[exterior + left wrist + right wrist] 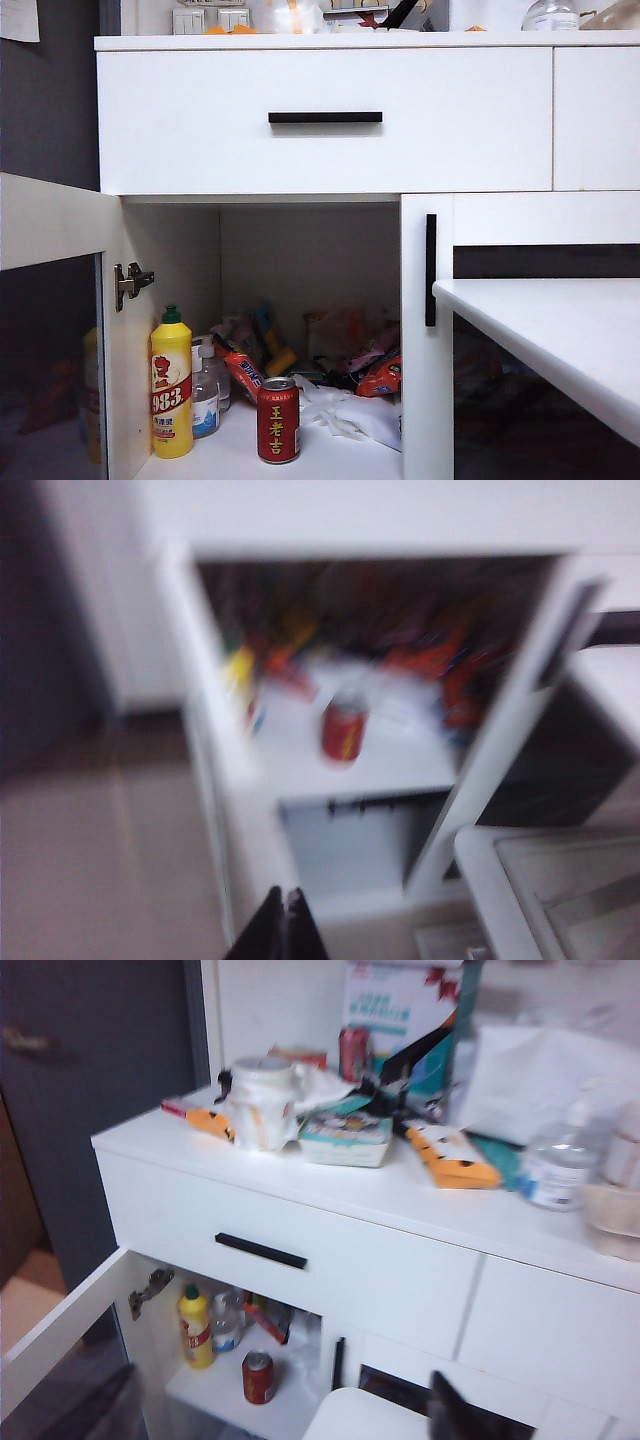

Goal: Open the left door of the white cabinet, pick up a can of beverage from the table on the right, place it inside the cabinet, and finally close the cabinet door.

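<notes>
The white cabinet (pixel 470 120) has its left door (pixel 50 330) swung wide open toward the left. The can of beverage (pixel 278 420) stands upright on the cabinet floor, near the front edge, and nothing touches it. Neither gripper shows in the exterior view. In the blurred left wrist view my left gripper (pixel 286 912) is shut and empty. It hovers in front of the open compartment, well back from the can (pixel 344 730). In the right wrist view my right gripper (pixel 282 1385) is open and empty, high above the table (pixel 365 1415), with the can (pixel 258 1377) far beyond it.
A yellow bottle (pixel 171 385) with a green cap and a clear pump bottle (pixel 205 390) stand left of the can. Snack packets (pixel 350 360) fill the back of the compartment. The right door (pixel 427 340) is closed. The table (pixel 560 330) juts in front of it. The cabinet top (pixel 400 1195) is cluttered.
</notes>
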Robot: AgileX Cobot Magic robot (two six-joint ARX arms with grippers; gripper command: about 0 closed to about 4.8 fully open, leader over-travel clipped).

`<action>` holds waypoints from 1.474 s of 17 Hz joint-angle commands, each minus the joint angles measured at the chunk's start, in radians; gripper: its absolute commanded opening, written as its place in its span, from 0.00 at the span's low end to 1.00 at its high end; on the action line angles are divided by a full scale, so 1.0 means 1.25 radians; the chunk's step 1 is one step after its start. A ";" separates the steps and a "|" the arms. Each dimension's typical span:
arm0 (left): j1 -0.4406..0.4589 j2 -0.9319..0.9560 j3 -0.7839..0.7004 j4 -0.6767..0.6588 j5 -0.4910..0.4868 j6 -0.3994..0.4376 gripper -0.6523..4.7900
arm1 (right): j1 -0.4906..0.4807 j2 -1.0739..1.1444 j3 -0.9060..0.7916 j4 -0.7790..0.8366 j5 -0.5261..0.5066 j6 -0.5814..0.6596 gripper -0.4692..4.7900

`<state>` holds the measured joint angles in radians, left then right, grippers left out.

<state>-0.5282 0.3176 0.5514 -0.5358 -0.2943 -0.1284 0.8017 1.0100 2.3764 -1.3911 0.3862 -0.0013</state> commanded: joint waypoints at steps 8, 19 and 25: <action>0.000 0.326 -0.074 0.211 -0.087 -0.218 0.11 | 0.002 -0.075 -0.251 0.010 0.034 -0.048 0.78; 0.000 0.792 -0.059 0.841 0.185 -0.125 0.11 | 0.002 -0.088 -0.300 0.069 0.054 -0.063 0.78; 0.000 1.032 0.108 0.945 0.242 -0.067 0.11 | 0.001 -0.089 -0.364 0.075 0.073 -0.062 0.78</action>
<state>-0.5278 1.5826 0.6502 0.6117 0.0013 -0.2245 0.8032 0.9005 1.9289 -1.3148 0.4709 -0.0769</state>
